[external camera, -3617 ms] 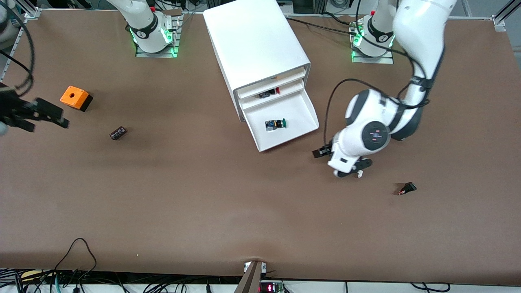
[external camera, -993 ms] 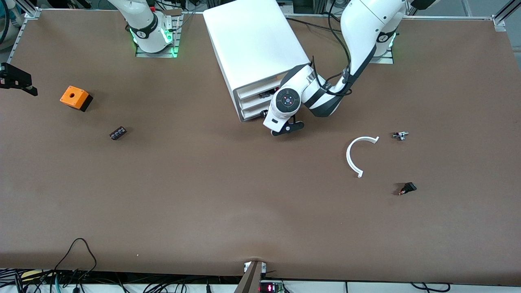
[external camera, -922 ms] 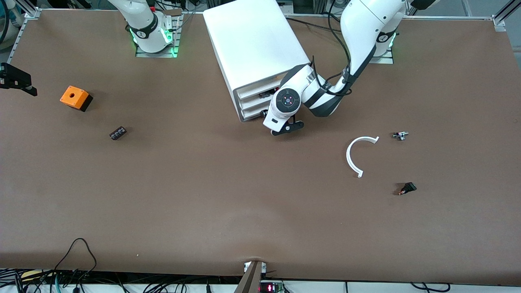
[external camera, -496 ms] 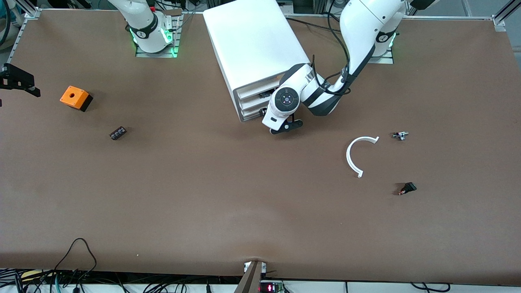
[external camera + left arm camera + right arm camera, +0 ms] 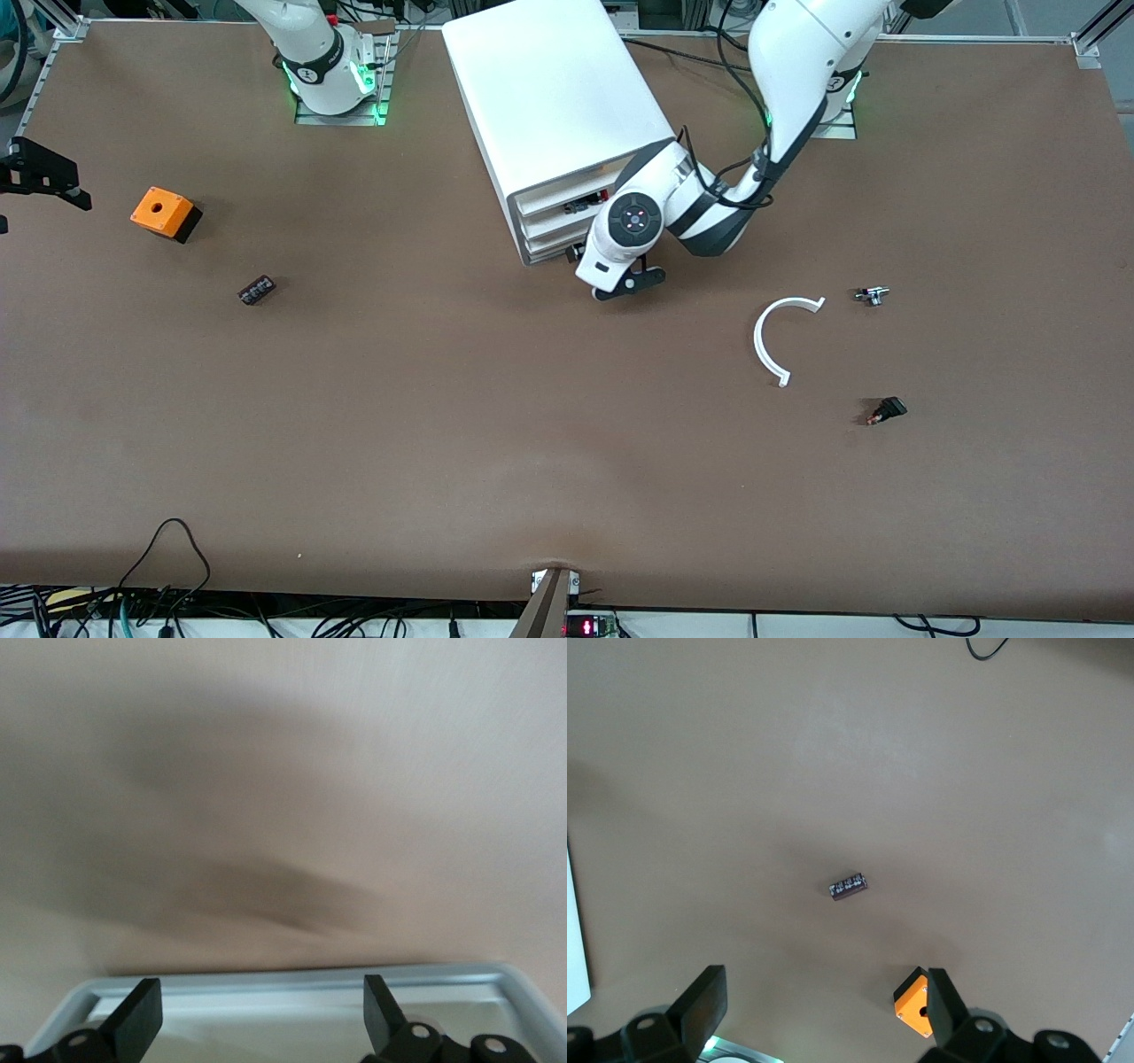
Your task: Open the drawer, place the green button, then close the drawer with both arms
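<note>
- Brown table [image 5: 443, 425], seen from a high front camera: a white three-drawer cabinet [image 5: 549, 97] stands near the edge where the arm bases are, between the two bases, its fronts turned toward the front camera.
- Bottom drawer [image 5: 551, 248]: pushed in flush with the two above it, so the closing step looks done. The button is not visible in any view; presumably it lies inside the shut drawer.
- Left gripper [image 5: 611, 276]: low, just in front of the drawer's face, fingers spread and holding nothing, a posture that fits pushing rather than grasping.
- Right gripper [image 5: 40, 177]: at the table edge at the right arm's end, beside the orange cube [image 5: 164, 213], jaws apart and empty; this arm waits, clear of the cabinet.
- Loose parts: a small dark connector block [image 5: 257, 290] closer to the front camera than the cube; a white C-shaped piece [image 5: 810, 305], a tiny metal part [image 5: 872, 295] and a black-red switch [image 5: 886, 410] toward the left arm's end.
- Left wrist view: only blurred table and a pale rim between the spread fingertips [image 5: 137, 1014].
- Right wrist view: confirms open fingers [image 5: 700, 1001] over the block [image 5: 849, 886] and cube [image 5: 912, 1005].
</note>
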`<act>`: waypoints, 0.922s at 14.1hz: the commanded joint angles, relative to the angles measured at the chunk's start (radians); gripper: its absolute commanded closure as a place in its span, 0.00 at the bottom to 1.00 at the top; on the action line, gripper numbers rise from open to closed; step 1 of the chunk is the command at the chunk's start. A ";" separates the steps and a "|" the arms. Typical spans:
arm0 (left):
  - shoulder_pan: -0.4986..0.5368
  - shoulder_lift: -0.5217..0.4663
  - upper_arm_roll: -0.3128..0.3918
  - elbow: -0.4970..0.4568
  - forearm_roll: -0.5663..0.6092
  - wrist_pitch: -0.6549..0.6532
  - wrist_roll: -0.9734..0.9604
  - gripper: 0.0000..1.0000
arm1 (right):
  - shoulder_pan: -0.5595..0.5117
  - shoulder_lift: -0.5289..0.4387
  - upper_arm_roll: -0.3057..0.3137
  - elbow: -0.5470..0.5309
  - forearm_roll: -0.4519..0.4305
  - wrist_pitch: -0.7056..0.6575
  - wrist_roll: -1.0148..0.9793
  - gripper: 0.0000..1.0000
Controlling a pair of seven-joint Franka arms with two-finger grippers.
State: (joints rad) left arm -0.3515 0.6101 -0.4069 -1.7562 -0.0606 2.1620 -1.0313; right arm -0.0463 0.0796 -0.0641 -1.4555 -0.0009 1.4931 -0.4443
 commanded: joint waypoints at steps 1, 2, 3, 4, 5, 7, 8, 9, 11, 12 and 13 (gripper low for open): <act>0.049 -0.075 -0.001 0.001 0.089 -0.014 0.008 0.00 | -0.017 -0.015 0.007 -0.013 0.015 -0.002 -0.017 0.00; 0.071 -0.088 -0.003 0.003 0.123 -0.014 0.008 0.00 | -0.020 -0.014 0.007 -0.013 0.016 -0.001 -0.019 0.00; 0.084 -0.104 -0.004 0.001 0.154 -0.016 0.011 0.00 | -0.020 -0.008 0.007 -0.013 0.009 0.001 -0.019 0.00; 0.109 -0.124 -0.007 0.003 0.169 -0.016 0.017 0.00 | -0.018 -0.006 0.007 -0.013 0.007 0.000 -0.019 0.00; 0.121 -0.142 -0.007 0.001 0.170 -0.024 0.060 0.00 | -0.020 -0.006 0.006 -0.013 0.007 -0.002 -0.017 0.00; 0.169 -0.177 -0.004 0.006 0.170 -0.095 0.224 0.00 | -0.015 -0.004 0.010 -0.011 0.003 -0.002 0.011 0.00; 0.199 -0.196 -0.001 0.006 0.170 -0.120 0.303 0.00 | -0.014 -0.006 0.013 -0.011 -0.005 0.003 0.098 0.00; 0.241 -0.213 -0.001 0.007 0.170 -0.135 0.397 0.00 | -0.015 -0.006 0.014 -0.011 -0.005 0.003 0.142 0.00; 0.333 -0.237 -0.006 0.065 0.170 -0.213 0.621 0.00 | -0.023 -0.004 0.001 -0.011 0.007 0.000 0.034 0.00; 0.357 -0.245 -0.004 0.129 0.170 -0.319 0.713 0.00 | -0.023 -0.004 0.000 -0.011 0.006 -0.004 -0.014 0.00; 0.371 -0.244 0.002 0.211 0.171 -0.428 0.784 0.00 | -0.018 -0.006 0.001 -0.011 0.004 -0.004 -0.008 0.00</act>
State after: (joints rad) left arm -0.0125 0.3850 -0.4010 -1.6670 0.0934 1.9032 -0.3888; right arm -0.0546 0.0849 -0.0690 -1.4570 -0.0017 1.4931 -0.4119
